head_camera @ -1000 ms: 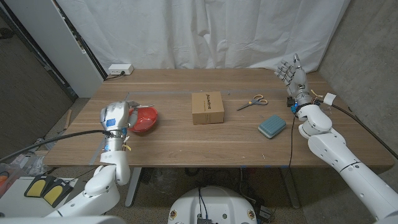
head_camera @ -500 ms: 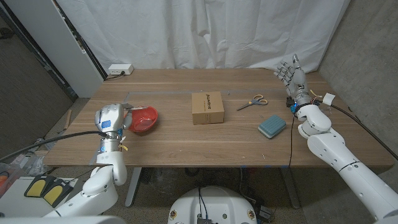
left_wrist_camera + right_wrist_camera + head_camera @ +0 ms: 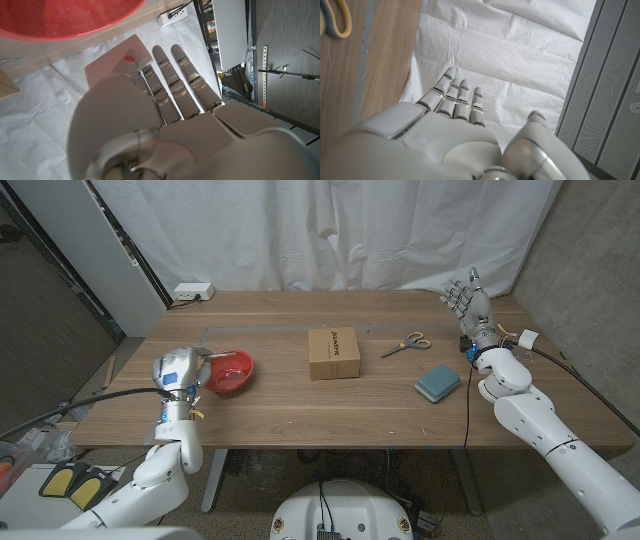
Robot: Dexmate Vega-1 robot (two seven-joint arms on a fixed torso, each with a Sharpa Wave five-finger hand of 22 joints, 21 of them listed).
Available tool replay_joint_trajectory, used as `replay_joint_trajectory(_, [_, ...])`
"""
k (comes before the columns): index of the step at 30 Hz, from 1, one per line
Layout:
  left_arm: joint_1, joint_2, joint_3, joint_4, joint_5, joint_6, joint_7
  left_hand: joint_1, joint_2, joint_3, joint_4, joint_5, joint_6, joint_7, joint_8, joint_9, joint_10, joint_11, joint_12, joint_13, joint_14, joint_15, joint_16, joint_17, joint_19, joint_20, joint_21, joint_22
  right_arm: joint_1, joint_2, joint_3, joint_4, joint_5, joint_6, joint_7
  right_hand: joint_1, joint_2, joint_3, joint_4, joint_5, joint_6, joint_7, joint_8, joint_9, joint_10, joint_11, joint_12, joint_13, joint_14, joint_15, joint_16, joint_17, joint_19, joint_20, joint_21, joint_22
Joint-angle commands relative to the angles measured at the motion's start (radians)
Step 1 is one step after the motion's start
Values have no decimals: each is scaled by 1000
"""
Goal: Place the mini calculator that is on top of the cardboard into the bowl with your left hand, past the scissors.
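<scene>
From where I stand, the cardboard point(image 3: 333, 353) box in the middle of the tabletop point(image 3: 300, 405) has nothing on its lid, so the pickup looks done. The carry has also gone the whole way, well past the scissors point(image 3: 405, 344) at centre right. The left robot hand point(image 3: 180, 369) sits at the left of the frame, just beside the red bowl point(image 3: 230, 372), with its fingertips reaching to the rim. In the left wrist view its fingers point(image 3: 172, 85) are straight and pressed side by side. A pale flat slab with a red spot lies against their far side, close to the bowl's rim. I take that slab for the mini calculator point(image 3: 107, 65). The hand is still pinching it and has not let it go, and it has not landed inside the bowl. The drop into the bowl is all that remains. The right robot hand point(image 3: 474, 305) stands upright at the upper right with its fingers spread, holding nothing. A blue pad point(image 3: 437, 382) lies near it, untouched.
</scene>
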Motion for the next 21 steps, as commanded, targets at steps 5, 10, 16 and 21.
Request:
replay_joint_trajectory(5, [-65, 26, 57, 50, -35, -39, -50, 3, 5, 10, 3, 4, 64, 39, 3, 11, 2, 0, 3, 3, -6, -48, -1, 3, -7, -78, 4, 6, -22, -9, 5, -40, -8, -29, -34, 2, 13, -3, -5, 0, 10, -5, -5, 6, 6, 1, -2, 3, 6, 0, -3, 3, 12, -12, -8, 1])
replay_joint_trajectory(10, [-73, 35, 65, 51, -42, -28, -66, 3, 5, 11, 3, 4, 66, 39, 3, 11, 1, 0, 3, 3, -8, -48, -1, 3, -8, -78, 4, 6, -26, -10, 6, -45, -12, -30, -39, 2, 13, -3, -5, 0, 10, -6, -5, 6, 6, 1, -2, 3, 6, -1, -3, 3, 13, -12, -10, 1])
replay_joint_trajectory(16, [-83, 43, 76, 47, -40, -2, -81, 3, 5, 12, 3, 3, 66, 39, 2, 11, 0, 0, 2, 3, -9, -48, -1, 3, -11, -78, 3, 6, -21, -10, 2, -49, -15, -39, -41, 2, 13, -4, -6, 0, 9, -7, -6, 6, 6, 1, -3, 3, 6, 0, -4, 3, 14, -12, -12, 1])
replay_joint_trajectory(21, [-93, 42, 80, 52, -45, 18, -86, 3, 4, 13, 2, 3, 64, 36, 0, 11, -1, -1, 2, 3, -13, -48, -1, 3, -14, -77, 2, 6, -16, -9, -4, -48, -17, -45, -41, 2, 14, -4, -6, 0, 9, -7, -6, 6, 7, 1, -3, 3, 6, 0, -4, 3, 14, -11, -13, 1])
